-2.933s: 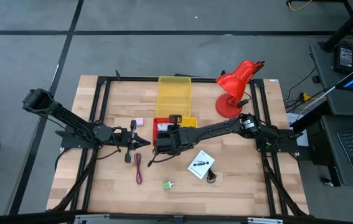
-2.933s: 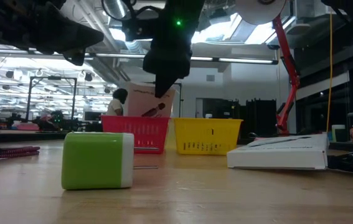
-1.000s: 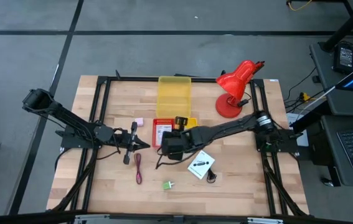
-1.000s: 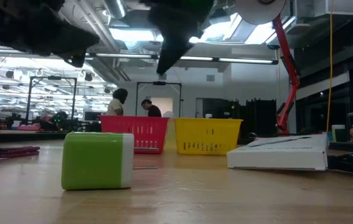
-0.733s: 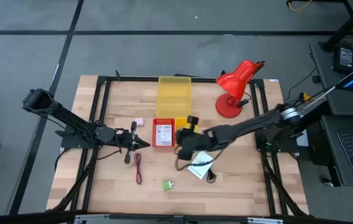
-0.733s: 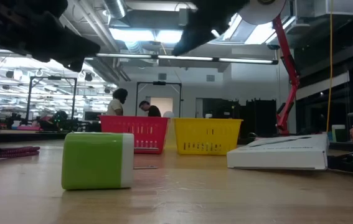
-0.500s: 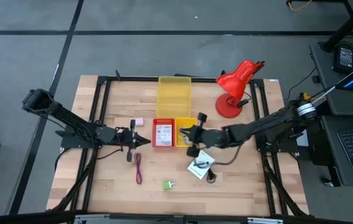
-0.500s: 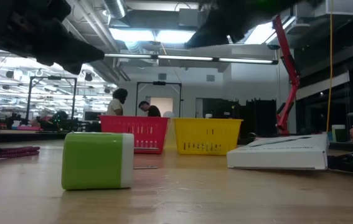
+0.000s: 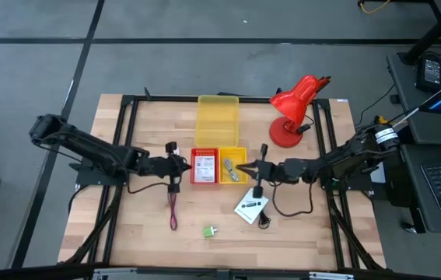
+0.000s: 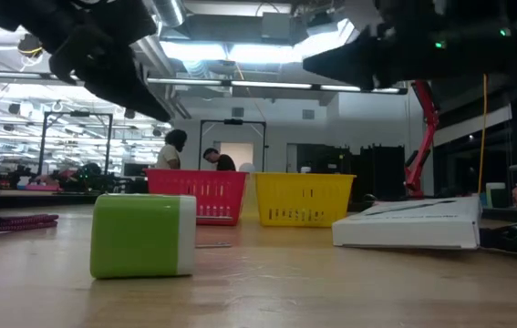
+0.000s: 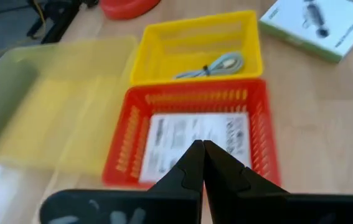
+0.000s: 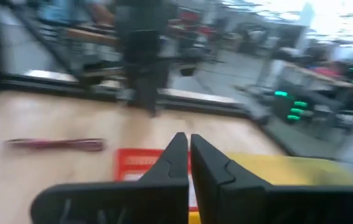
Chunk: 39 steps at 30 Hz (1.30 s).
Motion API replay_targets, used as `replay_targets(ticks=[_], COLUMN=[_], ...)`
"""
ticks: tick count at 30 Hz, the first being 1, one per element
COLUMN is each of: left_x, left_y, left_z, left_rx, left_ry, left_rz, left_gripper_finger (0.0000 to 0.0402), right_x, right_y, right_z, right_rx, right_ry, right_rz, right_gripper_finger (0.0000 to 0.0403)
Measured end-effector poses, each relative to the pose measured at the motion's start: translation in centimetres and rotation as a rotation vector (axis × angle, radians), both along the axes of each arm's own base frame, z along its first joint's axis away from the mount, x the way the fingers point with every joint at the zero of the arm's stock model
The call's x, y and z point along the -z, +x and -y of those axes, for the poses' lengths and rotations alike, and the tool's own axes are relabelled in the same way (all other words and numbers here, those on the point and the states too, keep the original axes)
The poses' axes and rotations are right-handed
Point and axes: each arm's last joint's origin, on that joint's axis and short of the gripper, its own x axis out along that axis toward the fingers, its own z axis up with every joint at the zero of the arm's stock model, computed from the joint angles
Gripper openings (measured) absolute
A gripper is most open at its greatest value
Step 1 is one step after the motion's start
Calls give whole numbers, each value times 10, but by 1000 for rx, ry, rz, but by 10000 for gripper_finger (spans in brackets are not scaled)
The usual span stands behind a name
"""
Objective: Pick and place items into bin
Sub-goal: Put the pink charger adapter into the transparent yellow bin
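Table [image 9: 313, 233]: wooden top in a black frame; both arms reach in from the side edges toward the middle.
Red desk lamp [image 9: 292, 105]: stands near the far right corner.
Large yellow bin [image 9: 217, 119]: translucent, against the middle of the far edge.
Left arm: comes from the left edge; left gripper [image 9: 180, 166] hangs just left of the red basket, fingers [image 11: 185, 167] pressed together, nothing between them.
Right arm: comes from the right edge; right gripper [image 9: 243, 168] sits at the yellow basket's right rim, fingers [image 12: 175, 157] closed tight, holding nothing.
Red basket [image 9: 204, 166]: mid-table, touching the yellow basket's left side; one white printed packet [image 11: 196, 148] lies flat inside it.
Yellow basket [image 9: 231, 166]: holds a coiled pale cable [image 11: 215, 66].
Second white packet [image 9: 250, 206]: flat on the wood, just toward the near edge from the right gripper.
Black cable [image 9: 266, 220]: beside that packet's near corner.
Dark red looped cable [image 9: 173, 211]: lies on the wood, toward the near edge from the left gripper.
Green block [image 9: 208, 231]: alone near the middle of the near edge.
Pink cube: left of the red basket, mostly hidden by the left gripper.
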Motion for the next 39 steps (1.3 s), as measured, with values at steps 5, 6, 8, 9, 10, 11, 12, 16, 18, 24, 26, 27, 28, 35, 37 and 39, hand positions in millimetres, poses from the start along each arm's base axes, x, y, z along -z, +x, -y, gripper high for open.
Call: replay_targets(ticks=[5,6,8,9,10,11,12,16,18,24,26,27,28,35,37,39], left_x=[-11,-13,-16,-16,-18,-19,-19,-19,-19,-17,-15,-15,-14,-14,-14,-14], left_y=[-6,-6,-6,-6,-6,-5,-5,-5,-5,-8,-10,-11,-12,-13,-13,-13], left_z=[-13,-16,-19,-20,-21,-22,-22,-24,-24,-25,-25,-26,-26,-29,-28,-27], left_rx=[-83,-95,-108,-101,-87,-74,-64,-69,-80,-106,-130,-147,-169,-207,-187,-177], left_ry=[-53,-74,-102,-114,-116,-118,-111,-64,-51,-56,-64,-64,-61,29,14,-10], left_rz=[-117,-128,-155,-166,-169,-165,-166,-176,-174,-198,-220,-227,-232,-242,-248,-249], left_gripper_finger=[4,6,15,22,31,40,50,98,123,192,210,218,225,252,253,253], right_x=[5,7,8,8,8,9,9,9,9,9,9,9,9,5,5,5], right_y=[-12,-13,-14,-14,-14,-14,-14,-14,-14,-14,-14,-14,-13,-13,-12,-12], right_z=[6,7,10,10,11,12,12,13,13,13,13,13,13,17,18,19], right_rx=[-39,-33,-25,-23,-19,-17,-14,-12,-12,-12,-12,-12,-11,2,7,11], right_ry=[36,41,54,64,66,65,64,64,63,62,62,57,52,42,42,43], right_rz=[-8,-14,-18,-18,-21,-24,-28,-31,-32,-31,-31,-31,-30,5,9,11], right_gripper_finger=[2,2,2,2,2,2,2,3,3,3,3,3,3,3,3,3])
